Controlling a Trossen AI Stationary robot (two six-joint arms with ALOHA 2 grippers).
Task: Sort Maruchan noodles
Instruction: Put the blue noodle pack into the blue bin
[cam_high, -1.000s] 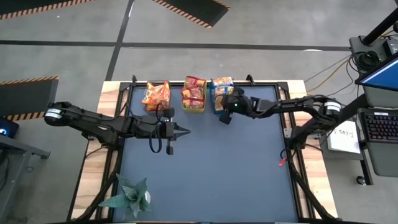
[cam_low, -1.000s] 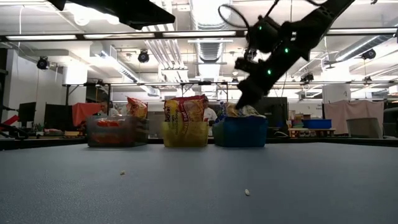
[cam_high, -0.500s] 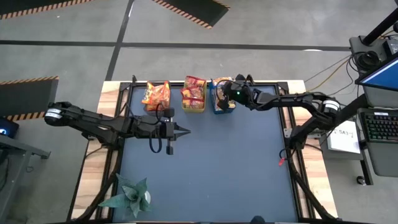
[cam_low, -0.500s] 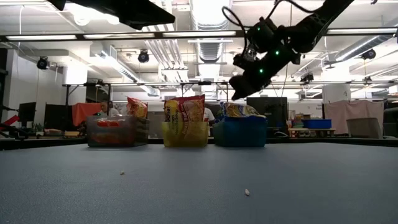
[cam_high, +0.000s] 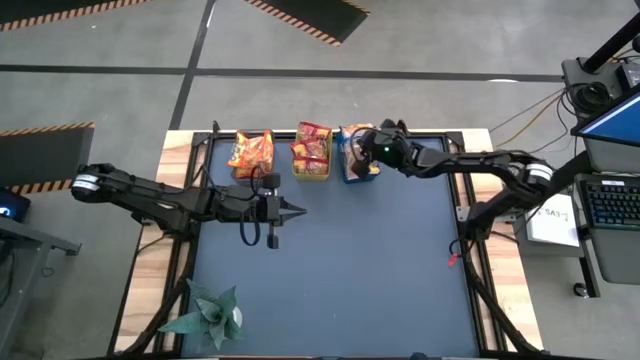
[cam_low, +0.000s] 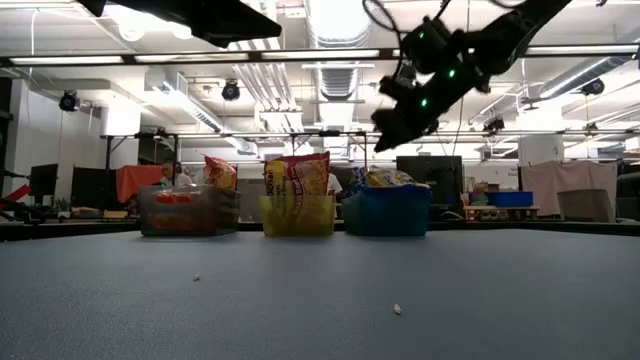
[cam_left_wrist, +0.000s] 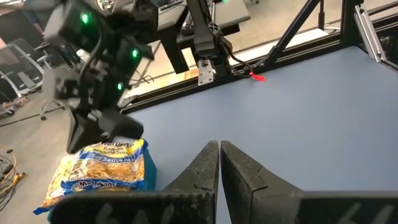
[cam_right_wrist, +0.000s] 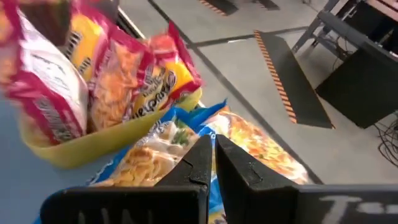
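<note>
Your right gripper (cam_high: 362, 150) is hovering above the blue bin (cam_low: 386, 212) at the far edge of the desk (cam_high: 340, 260), with its fingers (cam_right_wrist: 202, 158) pressed together and gripping nothing. Directly below those fingertips, blue-and-yellow Maruchan noodles (cam_right_wrist: 161, 155) are lying packed in that bin, and just beside them the red packets (cam_right_wrist: 93, 81) are standing upright in the yellow bin (cam_low: 298, 214). Farther along the same row, the orange packets (cam_high: 251, 152) are sitting in the grey bin (cam_low: 180, 212). Your left gripper (cam_high: 292, 210) is waiting over the bare desk, well apart from the bins, its fingers (cam_left_wrist: 208, 171) also closed with nothing between them. In the low view, two small crumbs (cam_low: 398, 309) are lying on the desk nearer the camera. A green plant (cam_high: 208, 315) is sitting at the near left corner, far from both sets of fingers.
</note>
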